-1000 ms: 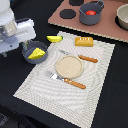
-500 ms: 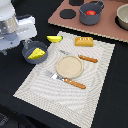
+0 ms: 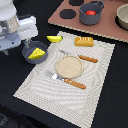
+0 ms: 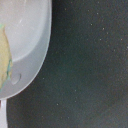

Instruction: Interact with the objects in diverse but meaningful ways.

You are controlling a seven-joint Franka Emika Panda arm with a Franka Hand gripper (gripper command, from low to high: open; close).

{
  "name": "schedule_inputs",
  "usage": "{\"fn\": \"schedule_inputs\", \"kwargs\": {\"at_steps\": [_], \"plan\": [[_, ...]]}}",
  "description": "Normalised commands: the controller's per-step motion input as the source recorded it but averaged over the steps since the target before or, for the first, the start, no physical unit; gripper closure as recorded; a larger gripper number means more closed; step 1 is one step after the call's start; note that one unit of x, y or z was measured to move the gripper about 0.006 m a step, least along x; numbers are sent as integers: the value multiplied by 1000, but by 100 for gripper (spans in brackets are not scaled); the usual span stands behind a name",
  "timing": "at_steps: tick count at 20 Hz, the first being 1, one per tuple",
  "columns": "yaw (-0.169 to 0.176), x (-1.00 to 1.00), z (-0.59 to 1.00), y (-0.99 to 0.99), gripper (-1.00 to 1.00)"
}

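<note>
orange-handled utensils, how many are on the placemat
2. The fork lies on the placemat on the near side of the round plate; the knife lies on its far side, toward the bread loaf. None seem hidden.

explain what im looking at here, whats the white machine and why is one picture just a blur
The white machine at the exterior view's left is a robot arm. Its end effector is beside the small grey bowl, open and holding nothing.

One picture comes from a camera off the arm. It shows a striped cloth placemat with a round tan plate, an orange-handled fork and an orange-handled knife, a golden-brown bread loaf, a yellow banana with green tip, and a yellow cheese wedge in a small grey bowl. A red tomato sits in a grey pot.

The blurry picture is from a camera on the arm's wrist, very close to a pale bowl rim.
</note>
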Motion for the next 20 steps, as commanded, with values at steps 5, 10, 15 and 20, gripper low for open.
{"fn": "schedule_inputs", "kwargs": {"at_steps": [5, 10, 15, 20], "plan": [[-33, 24, -235, 14, -100], [-29, 13, -282, 4, -100], [-25, 3, -283, 0, -100], [-21, 0, -306, 0, -100]]}}
